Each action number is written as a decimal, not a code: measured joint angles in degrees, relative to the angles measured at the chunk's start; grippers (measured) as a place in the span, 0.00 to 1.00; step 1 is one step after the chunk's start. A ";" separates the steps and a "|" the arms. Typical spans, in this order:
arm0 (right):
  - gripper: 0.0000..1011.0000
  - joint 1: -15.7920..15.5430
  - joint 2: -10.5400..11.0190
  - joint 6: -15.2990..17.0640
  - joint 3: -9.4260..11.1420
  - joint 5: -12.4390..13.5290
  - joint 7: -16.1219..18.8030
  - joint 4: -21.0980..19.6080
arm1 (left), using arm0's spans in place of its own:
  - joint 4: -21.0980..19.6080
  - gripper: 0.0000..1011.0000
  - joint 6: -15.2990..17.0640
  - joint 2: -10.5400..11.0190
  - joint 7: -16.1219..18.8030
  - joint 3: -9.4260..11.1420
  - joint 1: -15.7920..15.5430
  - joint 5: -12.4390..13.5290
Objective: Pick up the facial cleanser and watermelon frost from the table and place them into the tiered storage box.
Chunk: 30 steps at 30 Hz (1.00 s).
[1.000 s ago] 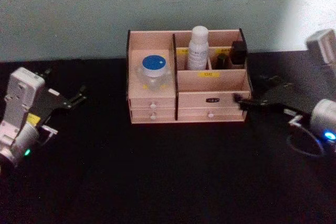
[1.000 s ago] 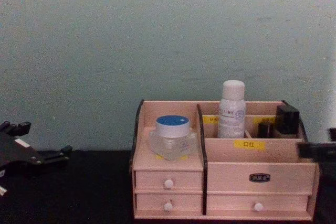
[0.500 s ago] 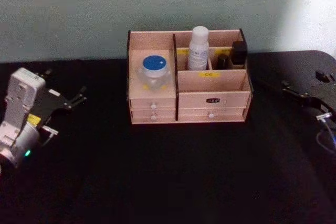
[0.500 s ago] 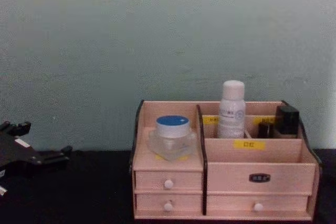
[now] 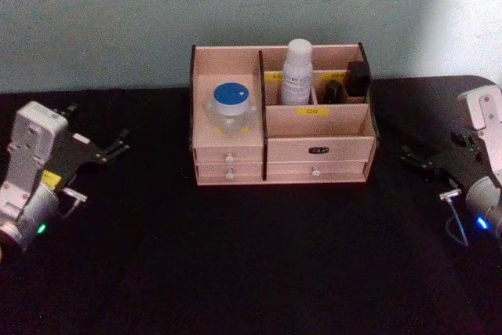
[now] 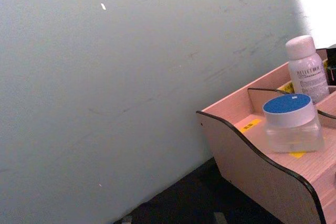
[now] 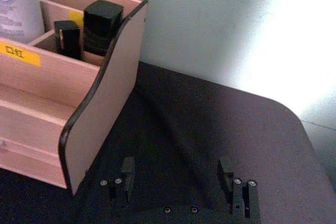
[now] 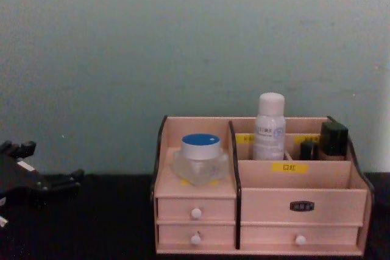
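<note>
facial cleanser [image 5: 296, 71] upright, rear compartment | watermelon frost [image 5: 230, 107] left compartment | tiered storage box [image 5: 314, 169]

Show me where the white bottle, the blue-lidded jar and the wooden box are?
white bottle [image 5: 296, 73]: head view, on the printed middle of its body.
blue-lidded jar [image 5: 230, 95]: head view, on the round blue top of its lid.
wooden box [image 5: 318, 149]: head view, on the front panel by the small dark plate.
</note>
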 joint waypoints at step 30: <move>0.99 -0.19 0.52 0.12 0.28 0.69 0.34 -0.72 | 0.00 0.99 0.00 0.00 0.00 0.00 0.00 0.00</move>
